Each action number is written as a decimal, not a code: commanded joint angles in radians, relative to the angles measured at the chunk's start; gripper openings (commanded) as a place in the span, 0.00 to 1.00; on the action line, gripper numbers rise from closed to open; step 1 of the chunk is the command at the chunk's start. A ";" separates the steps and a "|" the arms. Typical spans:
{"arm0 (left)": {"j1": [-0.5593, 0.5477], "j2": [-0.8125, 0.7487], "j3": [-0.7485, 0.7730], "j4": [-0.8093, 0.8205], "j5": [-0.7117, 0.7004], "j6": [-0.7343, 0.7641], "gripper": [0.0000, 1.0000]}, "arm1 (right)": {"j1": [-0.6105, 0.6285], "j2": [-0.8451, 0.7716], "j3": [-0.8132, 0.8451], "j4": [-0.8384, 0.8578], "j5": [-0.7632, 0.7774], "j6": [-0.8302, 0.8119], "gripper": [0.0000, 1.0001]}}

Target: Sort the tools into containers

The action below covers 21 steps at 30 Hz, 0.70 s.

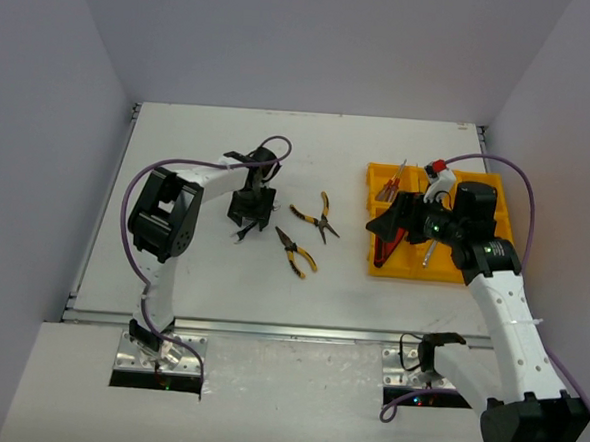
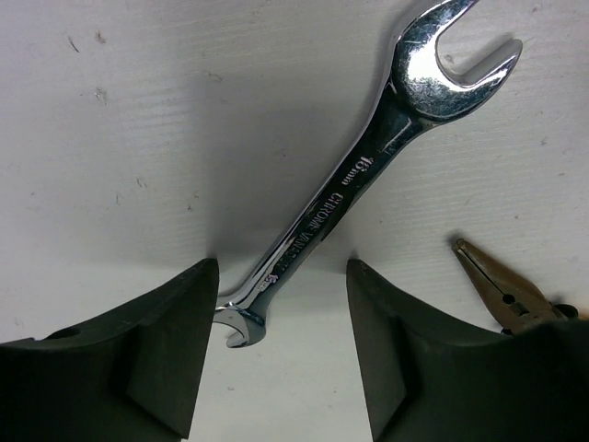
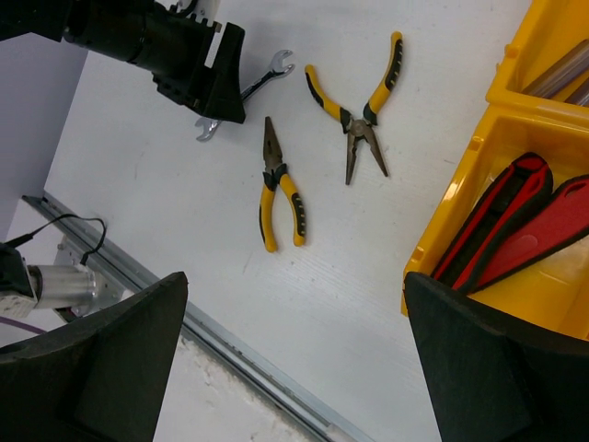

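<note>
A silver wrench [image 2: 354, 189] lies flat on the white table, its small end between my left gripper's [image 2: 282, 308] open fingers and close to the left finger [image 2: 166, 350]. In the top view the left gripper [image 1: 247, 213] hangs low over it. Two yellow-black pliers [image 1: 315, 215] [image 1: 295, 251] lie just right of it. My right gripper [image 1: 393, 227] is open and empty above the left edge of the yellow tray [image 1: 497, 188]. Two red-black utility knives [image 3: 515, 221] lie in a near tray compartment. Red-handled screwdrivers [image 1: 389, 187] lie in a far compartment.
A metal rail [image 1: 268, 328] runs along the table's near edge. White walls close the table's left, far and right sides. A pliers tip [image 2: 497, 290] lies close to the right of my left gripper's right finger.
</note>
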 commanded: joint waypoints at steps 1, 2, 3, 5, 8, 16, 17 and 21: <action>0.010 0.019 -0.038 0.063 -0.028 -0.013 0.61 | -0.001 -0.009 -0.006 0.045 -0.042 -0.009 0.99; 0.011 0.016 -0.040 0.074 -0.031 -0.011 0.62 | -0.001 -0.008 -0.006 0.046 -0.043 -0.008 0.99; 0.013 0.015 -0.040 0.083 -0.032 -0.009 0.62 | -0.001 -0.007 -0.006 0.046 -0.044 -0.008 0.99; 0.014 0.023 -0.036 0.101 -0.030 -0.006 0.60 | 0.000 -0.004 -0.005 0.047 -0.047 -0.007 0.99; 0.015 0.026 -0.038 0.135 -0.020 -0.005 0.58 | 0.000 0.001 -0.005 0.048 -0.048 -0.007 0.99; 0.026 0.017 -0.043 0.180 -0.011 -0.006 0.58 | 0.000 0.010 -0.006 0.051 -0.061 -0.005 0.99; 0.026 0.022 -0.041 0.176 -0.013 -0.006 0.58 | 0.000 0.009 -0.006 0.052 -0.062 -0.004 0.99; 0.027 0.035 -0.046 0.183 -0.001 -0.008 0.56 | 0.000 0.010 -0.007 0.054 -0.065 -0.004 0.99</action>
